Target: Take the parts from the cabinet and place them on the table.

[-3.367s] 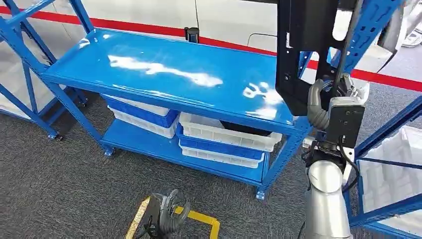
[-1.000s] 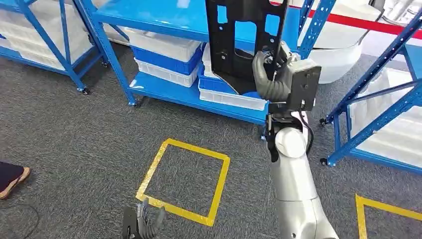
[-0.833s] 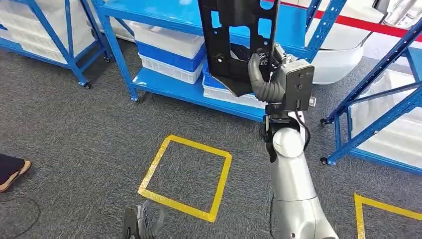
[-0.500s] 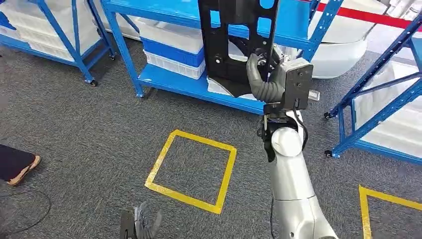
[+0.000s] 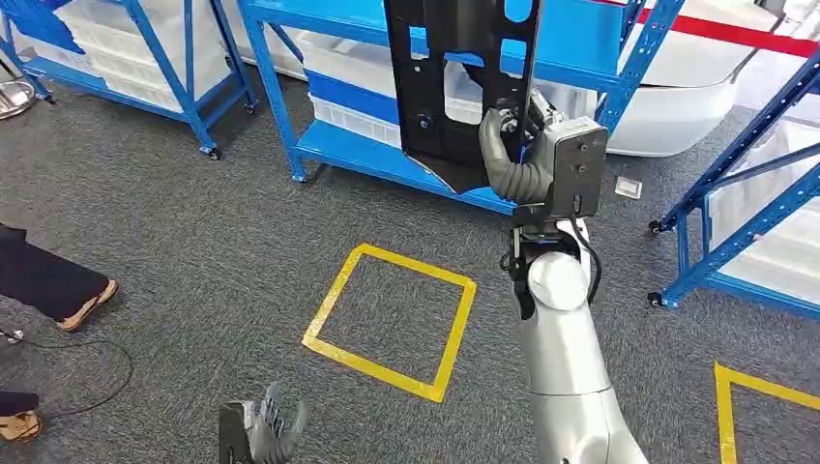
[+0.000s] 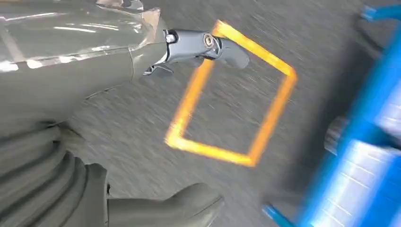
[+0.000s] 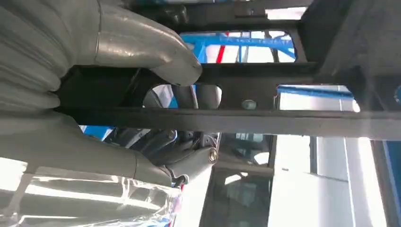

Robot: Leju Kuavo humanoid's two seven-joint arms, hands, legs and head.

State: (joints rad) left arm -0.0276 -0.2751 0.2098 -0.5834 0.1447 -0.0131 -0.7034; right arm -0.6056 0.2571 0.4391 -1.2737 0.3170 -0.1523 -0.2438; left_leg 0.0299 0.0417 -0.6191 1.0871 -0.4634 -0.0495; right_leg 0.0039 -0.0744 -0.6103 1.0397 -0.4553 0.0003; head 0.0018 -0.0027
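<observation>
My right hand [image 5: 517,155] grips a large black plastic part [image 5: 454,77], a flat frame with cut-out windows, and holds it upright in front of the blue cabinet [image 5: 348,145]. In the right wrist view the thumb [image 7: 142,47] presses on one bar of the black part [image 7: 265,120] and the fingers wrap behind it. My left hand [image 5: 259,433] hangs low near the floor with its fingers apart and nothing in it. The left wrist view has the left hand's fingers [image 6: 203,45] over a yellow taped square [image 6: 227,94].
White and blue bins [image 5: 348,82] fill the cabinet's lower shelves. More blue racks stand at left [image 5: 145,58] and right [image 5: 754,193]. A yellow taped square [image 5: 392,319] marks the grey carpet. A person's feet [image 5: 58,285] and a cable [image 5: 68,377] are at the left.
The whole view has swung and pulled back from the cabinet, showing more floor and a person's feet at left. My right hand still holds the black part upright.
</observation>
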